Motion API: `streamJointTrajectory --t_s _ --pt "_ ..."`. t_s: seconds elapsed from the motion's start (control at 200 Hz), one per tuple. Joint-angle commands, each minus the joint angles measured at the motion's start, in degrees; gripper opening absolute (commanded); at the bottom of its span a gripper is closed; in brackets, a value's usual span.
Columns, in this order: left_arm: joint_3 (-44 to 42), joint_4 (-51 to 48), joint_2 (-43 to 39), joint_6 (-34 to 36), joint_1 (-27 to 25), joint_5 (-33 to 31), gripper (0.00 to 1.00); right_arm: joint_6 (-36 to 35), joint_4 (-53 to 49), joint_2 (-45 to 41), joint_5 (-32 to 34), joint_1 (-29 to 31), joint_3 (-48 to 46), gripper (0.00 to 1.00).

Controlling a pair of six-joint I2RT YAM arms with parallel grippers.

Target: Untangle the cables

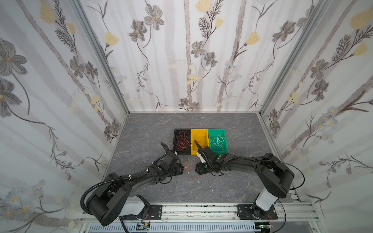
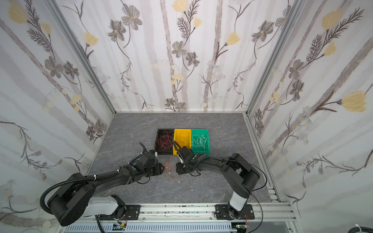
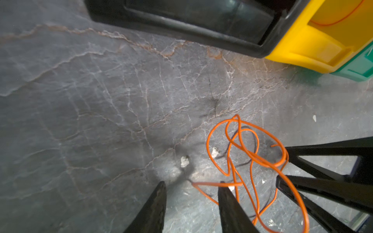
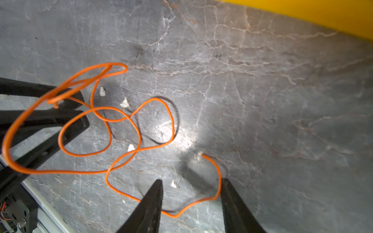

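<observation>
A grey veined table [image 1: 151,131] inside flower-papered walls [image 1: 60,80] is being used as the work surface. One orange cable [image 4: 137,150] is being found loose on it in overlapping loops, in front of the bins and between the two grippers. The left gripper [image 3: 191,183] is being held low with its jaws partly apart and closed on nothing; a strand is lying against the tip of one finger. The right gripper [image 4: 192,180] is likewise being held partly apart, straddling a strand near the cable's free end without clamping it.

The cable is being judged very light, limp and slightly springy, and thin enough to slip from the fingers. A hold near the free end, away from the crossings, is being advised, so that loops are being drawn out rather than tightened.

Three bins are being kept side by side. Red cables [image 1: 182,141] are being held in the black bin [image 1: 174,141], an orange strand [image 1: 200,135] in the yellow bin [image 1: 192,151], and white cables [image 1: 217,141] in the green bin [image 1: 225,141]. Whether these contents are knotted cannot be told.
</observation>
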Motion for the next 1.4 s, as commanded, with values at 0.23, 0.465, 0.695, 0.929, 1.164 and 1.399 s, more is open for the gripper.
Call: streamJointTrajectory --t_s 0.23,0.465,0.695,0.929,1.164,1.399 --pt "2.20 3.90 6.76 1.38 0.21 -1.29 0.24 1.05 0.41 2.18 -0.60 0.60 0.57 0.25" --pt "1.66 2.30 4.61 1.29 0.50 -3.75 0.05 1.00 -0.70 1.85 1.55 0.63 0.45 0.01" --pt "-0.91 -2.44 -5.41 0.85 1.54 -6.84 0.00 0.15 -5.68 -1.65 8.27 0.56 -1.56 0.00" --pt "-2.02 -10.88 -17.74 1.02 4.66 -9.10 0.00 -0.37 -11.11 -8.42 14.60 -0.01 -5.25 0.00" --pt "0.40 -19.52 -27.45 1.50 8.33 -12.21 0.00 1.20 -14.52 -11.62 18.09 -2.67 -9.66 0.00" --pt "3.41 -27.57 -33.03 -0.65 13.43 -18.12 0.00 6.45 -16.19 -16.95 20.93 -9.30 -14.44 0.00"
